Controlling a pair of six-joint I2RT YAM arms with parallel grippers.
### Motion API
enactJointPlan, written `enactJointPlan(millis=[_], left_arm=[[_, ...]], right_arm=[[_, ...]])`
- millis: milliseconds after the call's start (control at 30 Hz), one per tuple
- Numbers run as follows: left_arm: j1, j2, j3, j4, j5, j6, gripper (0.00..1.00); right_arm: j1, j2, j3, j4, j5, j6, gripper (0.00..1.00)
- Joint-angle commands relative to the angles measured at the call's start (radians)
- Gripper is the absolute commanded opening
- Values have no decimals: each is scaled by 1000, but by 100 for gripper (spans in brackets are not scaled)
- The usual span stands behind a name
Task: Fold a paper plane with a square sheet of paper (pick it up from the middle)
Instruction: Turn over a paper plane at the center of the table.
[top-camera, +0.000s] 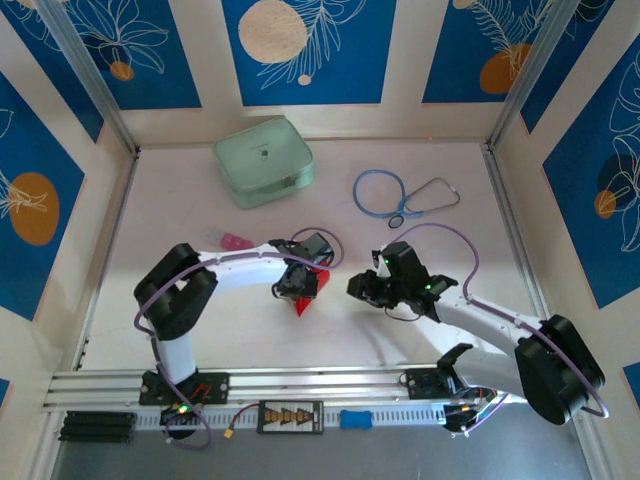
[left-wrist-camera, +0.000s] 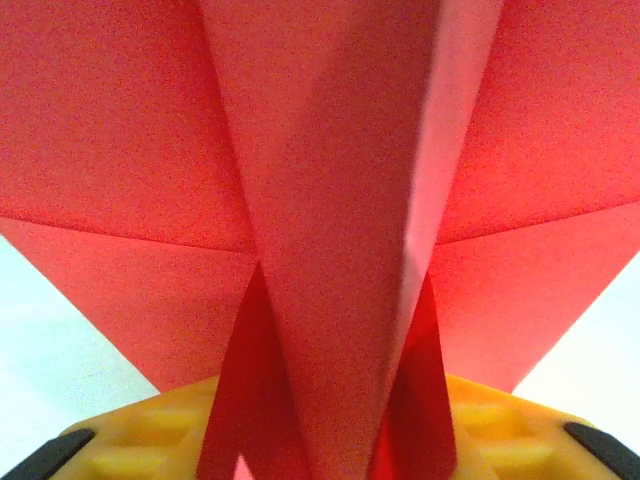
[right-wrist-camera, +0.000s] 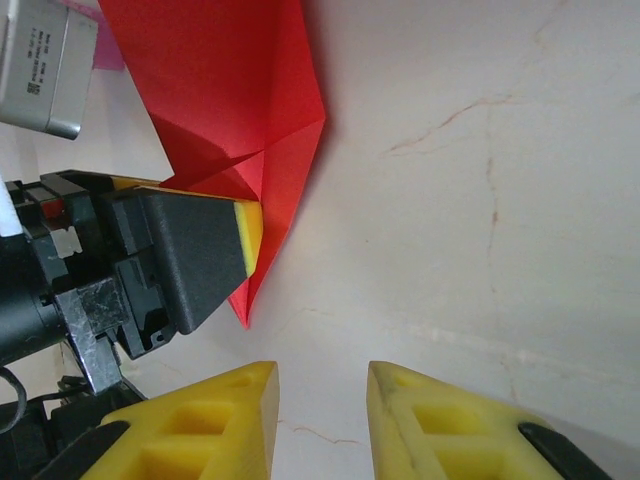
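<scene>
The paper plane (top-camera: 301, 303) is a bright red creased dart lying just in front of the left arm's wrist, its tip pointing toward the near edge. In the left wrist view its keel (left-wrist-camera: 330, 250) spreads between the yellow fingers (left-wrist-camera: 130, 440) of my left gripper (left-wrist-camera: 330, 445), which stand apart around it. From the right wrist I see the plane (right-wrist-camera: 225, 90) on the table with one left pad (right-wrist-camera: 250, 235) against its side. My right gripper (right-wrist-camera: 322, 410) hovers open a short way right of the plane's tip, holding nothing.
A pale green case (top-camera: 263, 160) sits at the back, left of centre. A blue stethoscope (top-camera: 400, 195) lies at the back right. A small pink object (top-camera: 236, 241) rests behind the left arm. Walls close in the table on three sides.
</scene>
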Motion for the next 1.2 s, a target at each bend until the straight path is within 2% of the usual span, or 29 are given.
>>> enactJointPlan(millis=[0,300,600,967,1067,1167], left_arm=[[-14,62,-2,-15,-11,-74,43],[-20,69,87,-108,-45,-119,44],[-23,-16,127,-133,-84,-157,49],[-23,-112,120,-131,-102,-152,52],[-23,-190,89,-99,-127,-124,52],[-21,-306,38,-66,-206,-70,59]], right_arm=[[-28,-25,-28,-36,-47,-42,31],[-72,-33,-29,-24,-85,-59,31],[-81,-60,-27,-51,-84,-66,32],[-140,-131,-3,-146,-59,-93,33],[-156,-166,23,-195,-18,-115,34],[-173,-208,68,-264,64,-152,44]])
